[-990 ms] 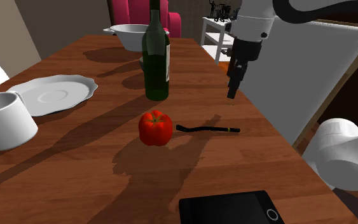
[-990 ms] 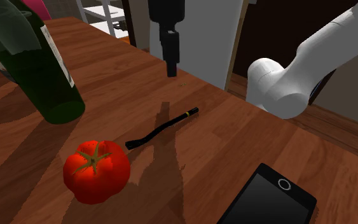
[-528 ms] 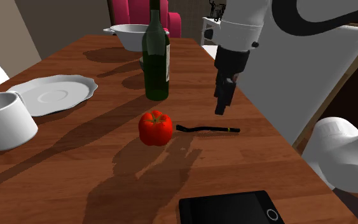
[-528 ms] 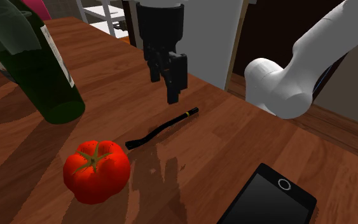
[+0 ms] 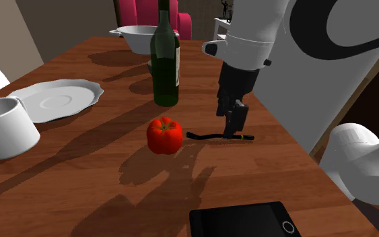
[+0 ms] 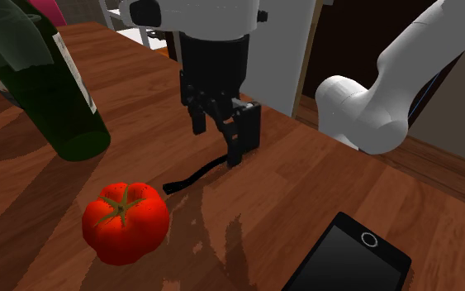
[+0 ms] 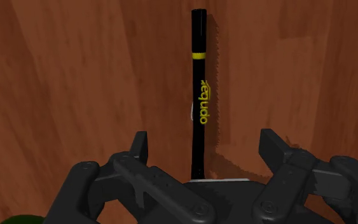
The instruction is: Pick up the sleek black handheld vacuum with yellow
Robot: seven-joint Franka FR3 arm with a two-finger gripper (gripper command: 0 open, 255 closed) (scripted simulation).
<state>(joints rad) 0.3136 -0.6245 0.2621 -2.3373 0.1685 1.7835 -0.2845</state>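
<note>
The handheld vacuum (image 5: 204,137) is a thin black stick with a yellow band and yellow lettering, lying flat on the brown wooden table (image 5: 100,168). My black gripper (image 5: 231,124) hangs low over its middle, open. In the second exterior view the gripper (image 6: 218,145) straddles the vacuum (image 6: 191,177), one finger on either side. The wrist view shows the vacuum (image 7: 200,95) running lengthwise between the two spread fingers (image 7: 139,143) of the gripper (image 7: 204,143), which do not touch it.
A red tomato (image 5: 164,134) sits just beside the vacuum's curved end, a dark green bottle (image 5: 164,60) behind it. A black tablet (image 5: 245,220) lies near the front edge. A white plate (image 5: 53,99), mug (image 5: 5,126) and bowl (image 5: 137,37) stand farther off.
The gripper has come down from well above the table and toward the tomato, turning as it went, and now straddles the vacuum. The vacuum has not moved.
</note>
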